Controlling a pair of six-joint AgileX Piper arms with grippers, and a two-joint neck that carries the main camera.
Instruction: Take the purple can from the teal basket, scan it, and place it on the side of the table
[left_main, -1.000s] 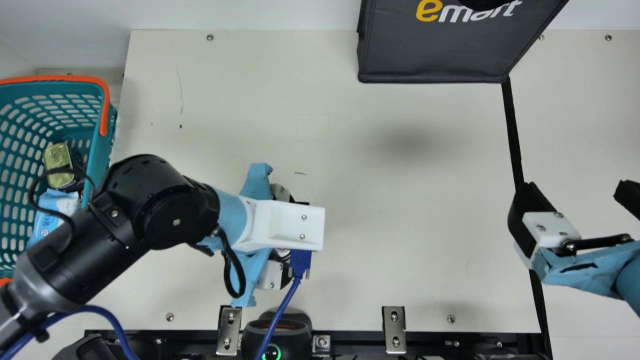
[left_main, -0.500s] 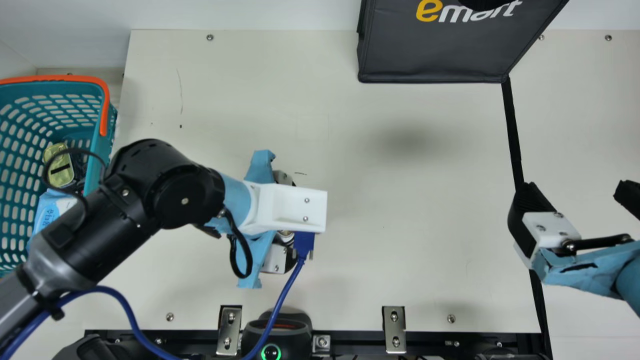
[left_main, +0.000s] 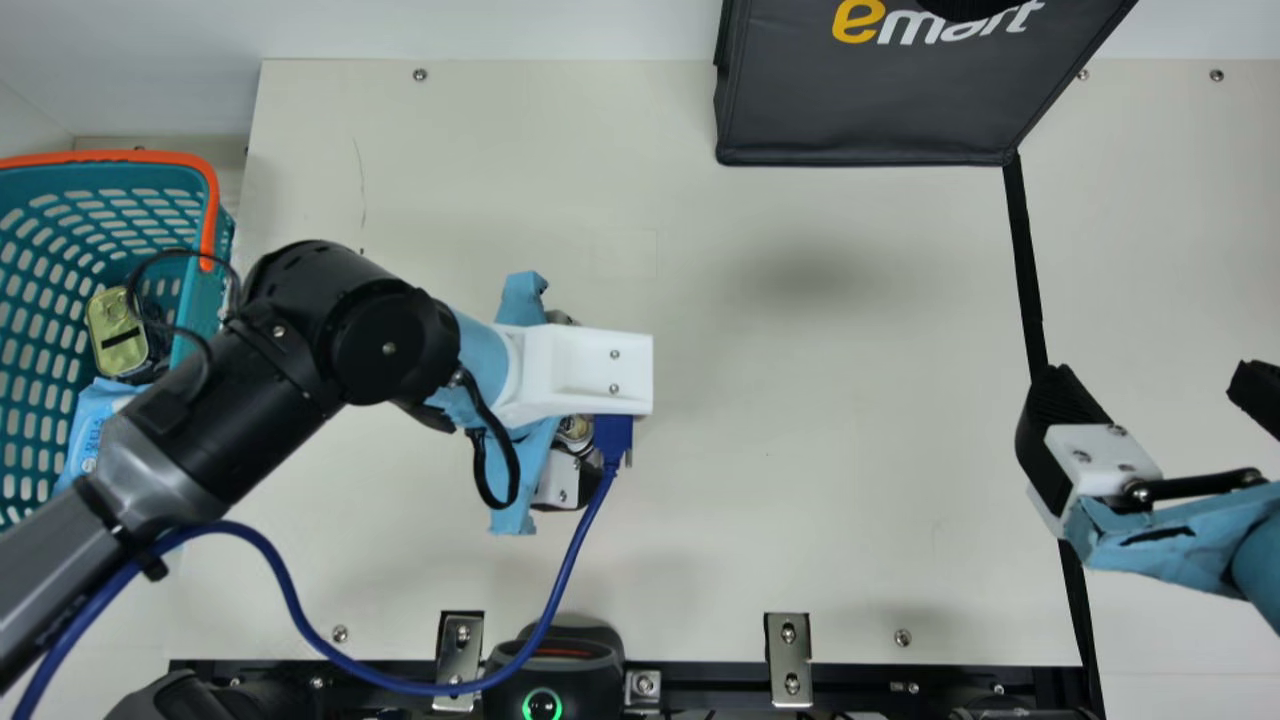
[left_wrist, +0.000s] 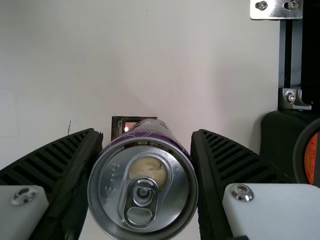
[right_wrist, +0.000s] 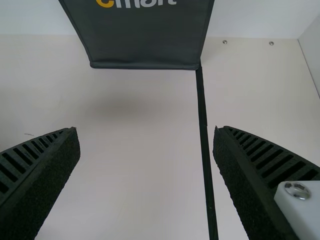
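Observation:
In the main view my left gripper hangs over the table's left-centre, the can partly visible beneath its white mount. The left wrist view has the purple can pinched between both ribbed fingers of my left gripper, its silver lid and tab facing the camera. At the main view's left stands the teal basket. The scanner is at the near edge with a green ring lit. My right gripper, over the table's right side, has its fingers spread; the right wrist view shows my right gripper holding nothing.
A dark bag stands at the far edge. Inside the basket lie a gold-green tin and a blue-white packet. A black strip runs down the table's right part. Metal brackets line the near edge.
My left arm has moved toward the far side of the table, away from the scanner, carrying the can. The right arm has kept still.

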